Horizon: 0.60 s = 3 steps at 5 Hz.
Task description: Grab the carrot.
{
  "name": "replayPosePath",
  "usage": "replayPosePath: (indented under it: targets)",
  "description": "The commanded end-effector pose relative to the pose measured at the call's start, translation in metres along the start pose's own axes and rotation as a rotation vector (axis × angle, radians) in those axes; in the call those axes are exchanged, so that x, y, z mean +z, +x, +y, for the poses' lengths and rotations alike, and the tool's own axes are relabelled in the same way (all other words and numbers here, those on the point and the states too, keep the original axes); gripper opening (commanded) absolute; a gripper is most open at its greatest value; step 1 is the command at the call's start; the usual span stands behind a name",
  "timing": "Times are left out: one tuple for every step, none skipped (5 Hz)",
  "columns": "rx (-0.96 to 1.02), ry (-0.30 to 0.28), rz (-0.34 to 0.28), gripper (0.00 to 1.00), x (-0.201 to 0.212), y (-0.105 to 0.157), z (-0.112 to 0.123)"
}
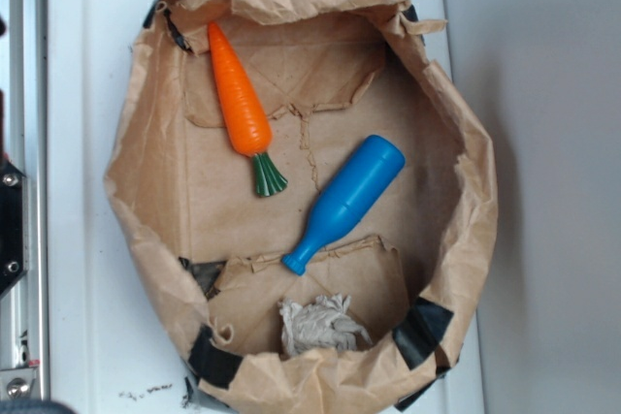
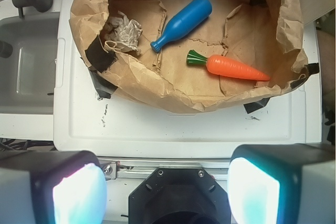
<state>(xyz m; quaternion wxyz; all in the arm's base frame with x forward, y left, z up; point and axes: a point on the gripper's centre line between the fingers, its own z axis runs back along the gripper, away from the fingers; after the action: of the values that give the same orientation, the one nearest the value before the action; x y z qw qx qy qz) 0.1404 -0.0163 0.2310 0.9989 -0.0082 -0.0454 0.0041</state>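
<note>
Beside the white tray, gripper [image 2: 167, 187] gapes wide, holding nothing.

In the wrist view the gripper [image 2: 165, 190] is cut by the bottom edge at 6 o'clock, and its two fingers [image 2: 71, 195] are blurred. The paper bag [image 2: 157, 90] is cut at 12 o'clock. In the exterior view the bag's bottom rim leaves the frame at 6 o'clock.
</note>
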Motion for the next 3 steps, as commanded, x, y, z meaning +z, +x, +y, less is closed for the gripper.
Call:
replayPosePath:
  targets:
    - [0.021, -0.001, -0.032, 1.00, 0.008, 0.004, 0.003]
    - [0.081, -0.014, -0.021, 1.00, -0.004, 0.024, 0.013]
    - [0.125, 0.011, -0.031, 1.00, -0.011, 0.040, 0.019]
